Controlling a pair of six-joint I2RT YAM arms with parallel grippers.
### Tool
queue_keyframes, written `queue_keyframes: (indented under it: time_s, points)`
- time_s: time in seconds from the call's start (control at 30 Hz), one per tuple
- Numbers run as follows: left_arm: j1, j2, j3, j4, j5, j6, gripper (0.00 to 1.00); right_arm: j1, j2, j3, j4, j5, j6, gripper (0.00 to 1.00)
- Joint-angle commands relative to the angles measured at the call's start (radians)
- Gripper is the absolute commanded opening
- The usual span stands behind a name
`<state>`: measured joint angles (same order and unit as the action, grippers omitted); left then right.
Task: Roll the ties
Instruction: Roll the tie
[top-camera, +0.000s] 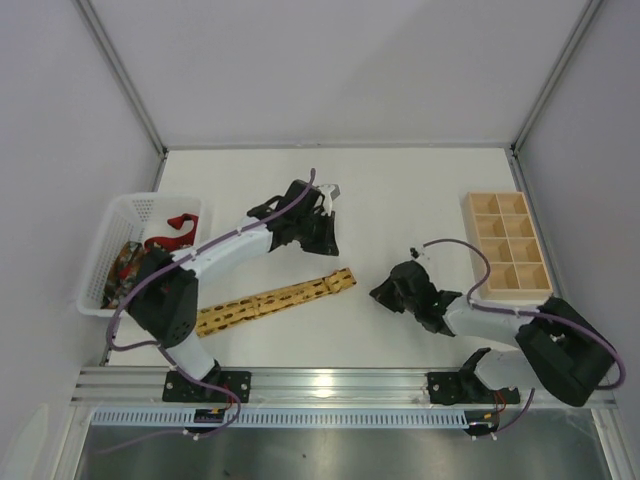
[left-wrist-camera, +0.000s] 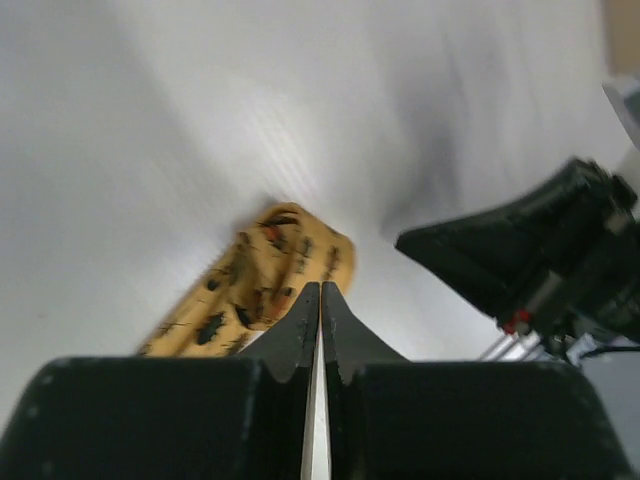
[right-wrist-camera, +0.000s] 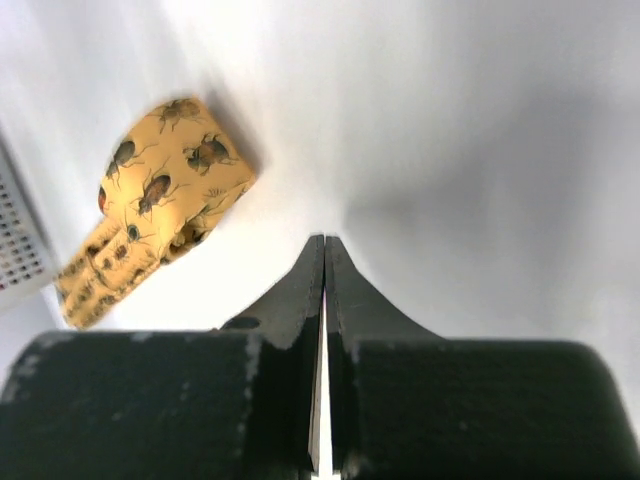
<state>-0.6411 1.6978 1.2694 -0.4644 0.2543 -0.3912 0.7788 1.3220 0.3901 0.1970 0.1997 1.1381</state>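
A: Claw status?
B: Left claw (left-wrist-camera: 320, 290) has its fingers pressed together with only a sliver of light between them. Nothing in it. Right claw (right-wrist-camera: 324, 242) is closed tight too, and empty.
A: Yellow tie?
B: Yellow tie (top-camera: 275, 298) is flat on the counter (top-camera: 400, 180), unrolled, lying diagonally between the two arms. Its far end sits just past the left claw's tips; can't tell if they touch. Right claw is near that same end, off to one side, not touching.
A: Others?
B: Red tie (top-camera: 172, 232) and patterned tie (top-camera: 125, 268) are in the white basket (top-camera: 97, 255) at the left edge. Wooden divided box (top-camera: 505, 238) is on the right, well apart.
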Motion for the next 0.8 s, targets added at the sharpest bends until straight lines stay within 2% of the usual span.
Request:
queue_keyframes:
  time_s: [0.0,0.03,0.07,0.13,0.2,0.27,0.33,0.4,0.47,0.57,0.67,0.77]
  points:
    - [-0.035,-0.078,-0.099,0.156,0.163,-0.103,0.05,-0.131,-0.133,0.027,-0.192,-0.127,-0.277,0.01]
    - [-0.04,-0.087,-0.137,0.205,0.18,-0.119,0.05,-0.166,-0.145,0.047,-0.192,-0.179,-0.343,0.02]
    - [-0.049,-0.086,-0.149,0.226,0.197,-0.142,0.04,-0.2,-0.153,0.067,-0.192,-0.307,-0.401,0.04]
    - [-0.058,-0.072,-0.168,0.246,0.198,-0.155,0.02,-0.28,-0.127,0.145,-0.243,-0.405,-0.538,0.11]
    - [-0.063,-0.066,-0.182,0.262,0.203,-0.163,0.02,-0.353,-0.048,0.188,-0.231,-0.618,-0.627,0.22]
    - [-0.074,-0.055,-0.185,0.277,0.207,-0.172,0.02,-0.394,0.012,0.234,-0.185,-0.798,-0.649,0.33]
    - [-0.083,-0.049,-0.182,0.273,0.194,-0.166,0.02,-0.423,0.095,0.25,-0.125,-0.882,-0.644,0.34]
    - [-0.083,-0.038,-0.188,0.264,0.177,-0.164,0.02,-0.426,0.149,0.276,-0.044,-0.974,-0.63,0.31]
    - [-0.083,-0.023,-0.188,0.256,0.166,-0.155,0.01,-0.426,0.242,0.288,0.078,-1.084,-0.571,0.24]
    - [-0.083,-0.006,-0.188,0.247,0.146,-0.144,0.01,-0.421,0.327,0.282,0.246,-1.154,-0.477,0.15]
    - [-0.085,0.006,-0.203,0.257,0.149,-0.149,0.01,-0.421,0.376,0.286,0.309,-1.155,-0.434,0.05]
    - [-0.083,-0.001,-0.217,0.262,0.14,-0.147,0.01,-0.424,0.394,0.289,0.323,-1.155,-0.429,0.01]
